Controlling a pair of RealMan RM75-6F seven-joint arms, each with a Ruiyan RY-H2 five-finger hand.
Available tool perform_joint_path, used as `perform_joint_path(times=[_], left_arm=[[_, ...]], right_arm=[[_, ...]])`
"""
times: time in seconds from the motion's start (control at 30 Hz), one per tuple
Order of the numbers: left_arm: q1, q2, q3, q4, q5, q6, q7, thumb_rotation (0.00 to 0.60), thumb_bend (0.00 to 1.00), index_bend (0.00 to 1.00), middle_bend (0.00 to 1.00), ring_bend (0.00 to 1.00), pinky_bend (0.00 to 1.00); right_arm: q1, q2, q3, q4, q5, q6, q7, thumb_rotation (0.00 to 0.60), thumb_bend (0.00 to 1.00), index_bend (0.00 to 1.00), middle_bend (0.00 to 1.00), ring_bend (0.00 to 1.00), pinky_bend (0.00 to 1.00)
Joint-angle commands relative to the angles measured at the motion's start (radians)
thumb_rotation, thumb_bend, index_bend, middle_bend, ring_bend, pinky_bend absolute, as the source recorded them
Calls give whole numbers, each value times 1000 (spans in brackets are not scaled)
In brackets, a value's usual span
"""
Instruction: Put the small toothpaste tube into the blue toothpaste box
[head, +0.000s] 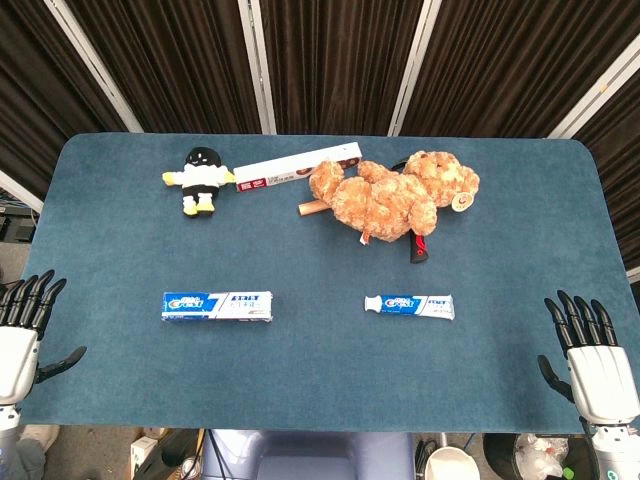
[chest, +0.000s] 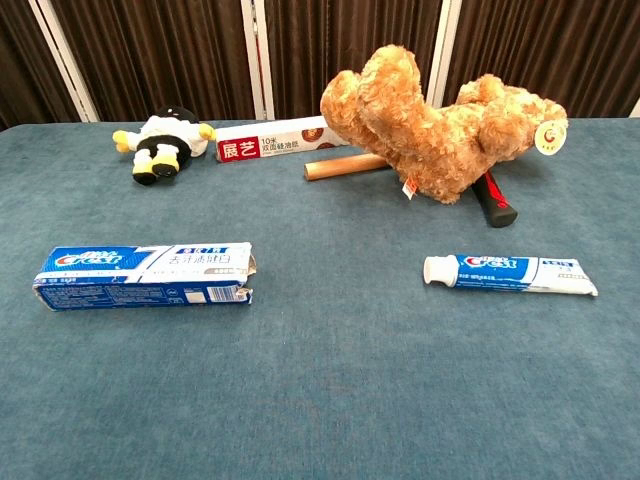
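The blue toothpaste box lies flat on the left half of the blue table, its open end facing right. The small toothpaste tube lies flat on the right half, white cap pointing left. My left hand hovers at the table's left front edge, fingers spread, holding nothing. At the right front edge my right hand does the same, well apart from the tube. Neither hand shows in the chest view.
At the back lie a brown teddy bear, a wooden rod and a red and black handle under it, a long white and red box, and a black and yellow doll.
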Motion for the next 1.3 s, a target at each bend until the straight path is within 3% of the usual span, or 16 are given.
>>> perform_joint_path(times=[0.03,0.5,0.67,0.8,1.07,1.3], left_arm=[[0,0,1,1,2,1,2,600,88,0,0,0,0],[-5,2,4,-3,-1,-17,14,600,88,0,0,0,1],[-21,14,17,-36,-10,-70,30,600,88,0,31,62,169],[-65,37,6,-117,-33,-155,63,600,88,28,92,114,205],[-228,28,-93,-305,-218,-411,318,600,151,72,194,215,290],[-346,-83,-146,-291,-460,-543,571,600,153,112,226,215,282]], right_arm=[[0,1,1,-2,2,1,2,600,360,0,0,0,41],[-2,2,-2,-3,-1,2,-3,600,360,0,0,0,41],[-2,4,0,-7,7,-1,5,600,359,0,0,0,41],[0,4,-1,-5,7,-6,7,600,359,0,0,0,41],[5,3,2,-9,6,-11,11,600,361,0,0,0,41],[2,8,4,-6,14,-6,33,600,360,0,0,0,41]])
